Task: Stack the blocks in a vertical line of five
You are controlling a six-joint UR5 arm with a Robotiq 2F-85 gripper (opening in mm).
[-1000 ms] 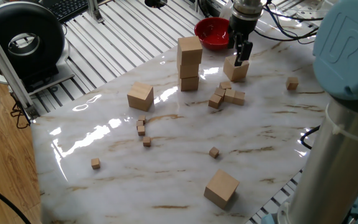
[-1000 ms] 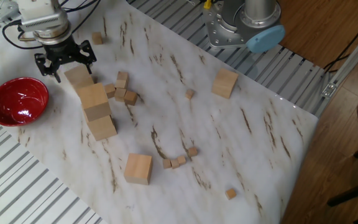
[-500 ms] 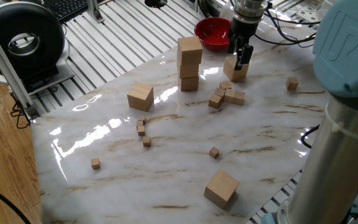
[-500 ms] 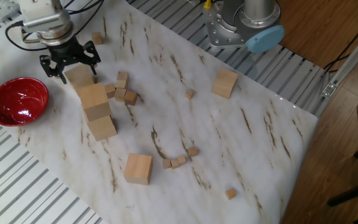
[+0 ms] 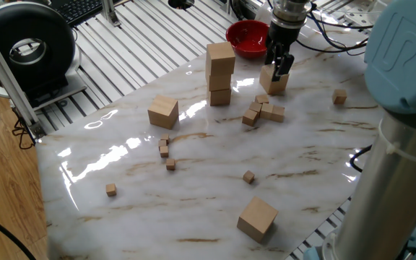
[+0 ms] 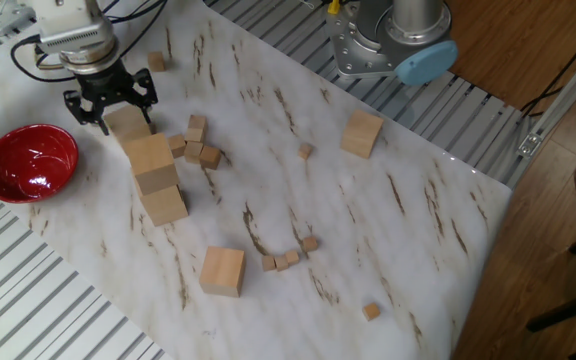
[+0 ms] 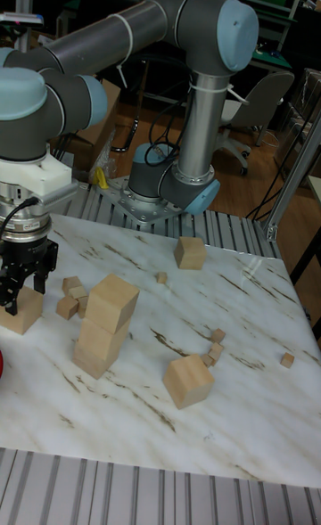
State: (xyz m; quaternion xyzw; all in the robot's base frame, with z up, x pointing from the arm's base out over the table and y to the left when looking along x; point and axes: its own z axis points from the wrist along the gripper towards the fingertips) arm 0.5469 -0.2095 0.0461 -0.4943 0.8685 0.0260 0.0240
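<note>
Three blocks stand stacked (image 5: 220, 72) (image 6: 156, 180) (image 7: 105, 324) near the table's middle. A fourth block (image 5: 272, 81) (image 6: 128, 124) (image 7: 21, 314) rests on the table beside that stack. My gripper (image 5: 281, 68) (image 6: 118, 108) (image 7: 22, 291) hangs right over it, open, with the fingers straddling the block's top. Two more blocks lie apart: one (image 5: 163, 112) (image 6: 222, 270) (image 7: 188, 381) on the stack's other side, another (image 5: 257, 218) (image 6: 362, 133) (image 7: 189, 252) near the arm's base.
A red bowl (image 5: 247, 36) (image 6: 28, 162) sits at the table corner beside the gripper. Tiny cubes cluster (image 5: 263, 110) (image 6: 199, 143) close to the stack, and others are scattered across the marble top (image 6: 288, 255). The arm's base (image 6: 398, 40) stands at the table edge.
The gripper has shifted slightly over the fourth block and come down a little. That block and all the others have stayed where they were.
</note>
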